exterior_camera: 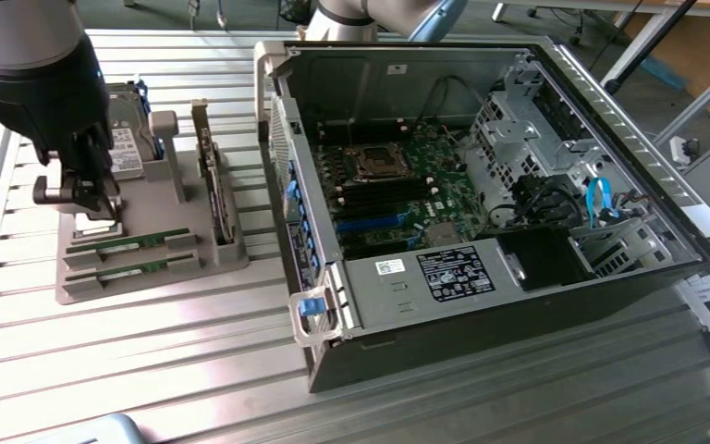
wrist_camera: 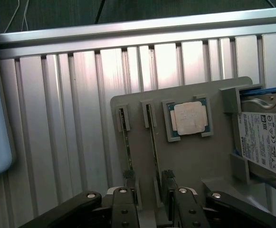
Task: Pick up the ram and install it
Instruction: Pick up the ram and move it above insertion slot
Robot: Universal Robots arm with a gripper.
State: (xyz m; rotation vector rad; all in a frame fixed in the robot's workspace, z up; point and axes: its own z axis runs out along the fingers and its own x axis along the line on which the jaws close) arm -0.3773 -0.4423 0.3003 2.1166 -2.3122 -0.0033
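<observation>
The ram stands on its long edge in a slot of the grey parts holder, a thin green stick. A second ram stick stands in the slot beside it, on the side away from the square silver processor. In the exterior view the ram lies at about nine o'clock from the open computer case, and the second ram stick is at its six o'clock, just beside it.

The gripper hangs low over the holder with its jaws part open and nothing held. One finger stands on each side of the ram, apart from it as far as I can tell. In the exterior view the gripper sits at about eleven o'clock from the ram, below the arm's dark wrist. The hard drive is at twelve o'clock of it and the upright expansion card at about two o'clock.

By my reading the step in hand is the pick: the gripper is lined up and the grasp is not yet made. It calls for the jaws to stay centred on the thin edge, clear of the holder's slot walls and of the neighbouring stick, and for a square, firm grip. The install is untouched. The long black and blue slots on the motherboard lie inside the case, well apart from the holder across the slatted counter.
</observation>
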